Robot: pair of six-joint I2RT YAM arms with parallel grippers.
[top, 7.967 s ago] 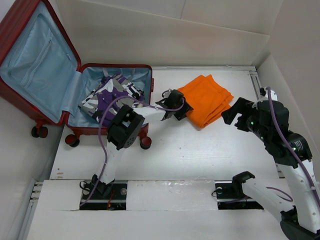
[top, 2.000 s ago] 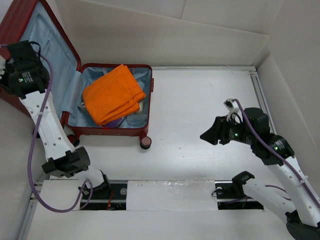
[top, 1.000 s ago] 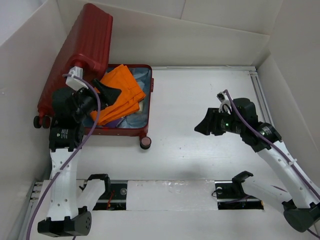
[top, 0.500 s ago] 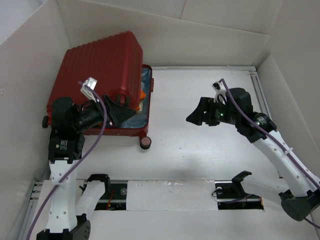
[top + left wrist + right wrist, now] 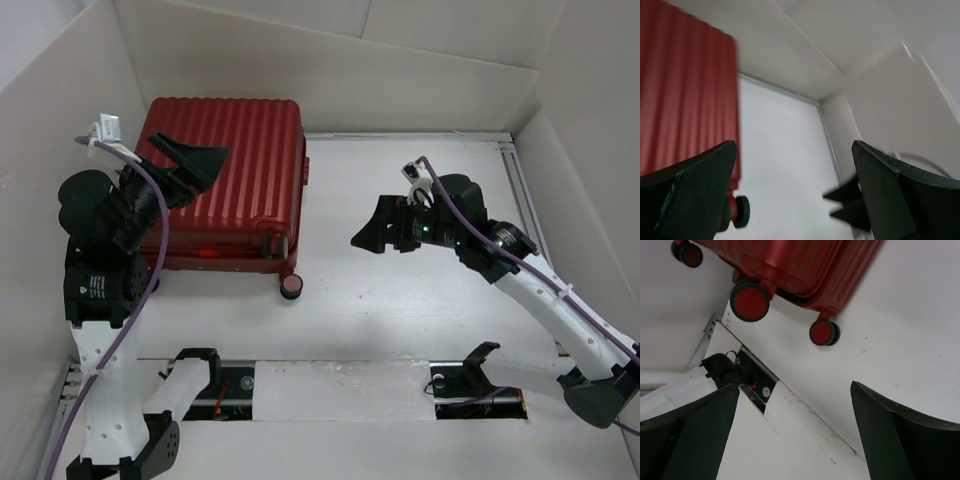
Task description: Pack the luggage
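On table (image 5: 420, 300), luggage (image 5: 235, 180) newly shut

Your white table (image 5: 420, 310) carries a single item: the dark-red luggage (image 5: 240, 185). It is closed and lies flat with its ribbed shell facing up. It sits below your left gripper (image 5: 190, 168) and well to the left of your right gripper (image 5: 366, 226). Its wheels sit along the edge nearest the arm bases. One wheel (image 5: 291, 287) juts from the corner closest to your right gripper, and white tabletop lies under that gripper.
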